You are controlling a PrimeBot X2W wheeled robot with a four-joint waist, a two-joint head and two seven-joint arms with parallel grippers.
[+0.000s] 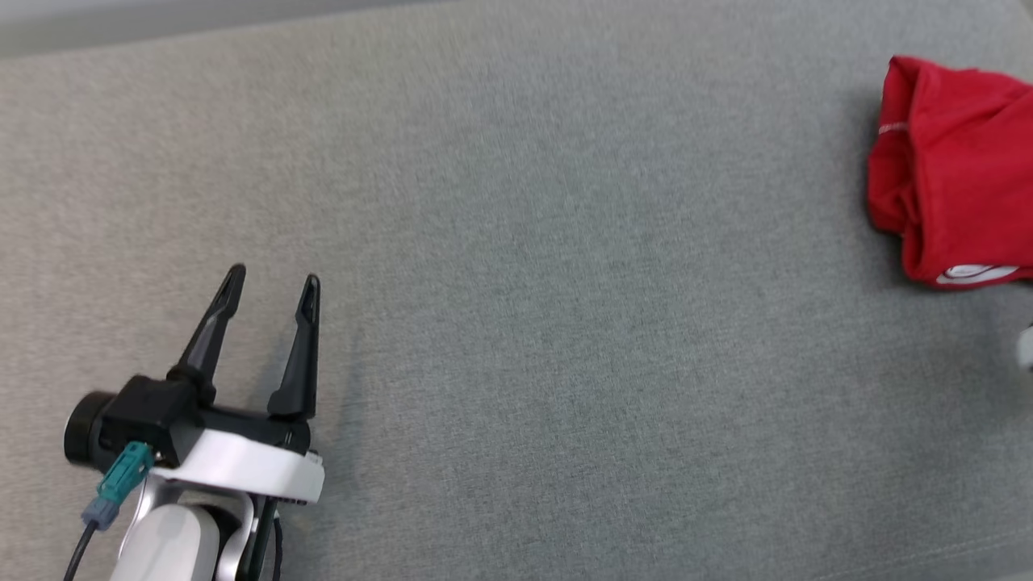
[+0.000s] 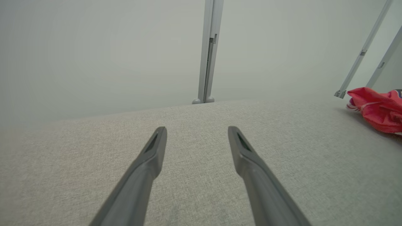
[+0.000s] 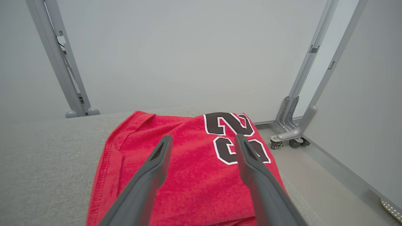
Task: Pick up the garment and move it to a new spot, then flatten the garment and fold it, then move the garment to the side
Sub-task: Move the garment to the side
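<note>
Left side, nearest me: left gripper (image 1: 274, 276) hovers over the bare grey woven-fabric tabletop (image 1: 565, 323), its two long dark fingers spread, nothing between them. It is well apart from the work.

Right side: right gripper (image 3: 204, 137) is poised over the red knit garment (image 3: 194, 182), fingers also spread. No cloth is pinched between them as far as I can see, so it is released. Whether the tips touch the fabric I cannot tell.

The garment lies as a compact folded bundle at the table's right side, a black numeral outlined in white (image 3: 216, 122) facing up. Its far edge sits close to the table edge, with pale floor (image 3: 329, 182) and a grey metal frame leg on casters (image 3: 290, 136) beyond.

Judgement: the fold is made and the move to the side looks about finished; what remains is a clean withdrawal.

Notes for doing it well:
- Raise the right gripper straight up, fingers kept wide, so no tip hooks a hem.
- Avoid any sideways drag, which could open the fold or nudge the bundle off the edge.
- Left arm can stay put.
</note>
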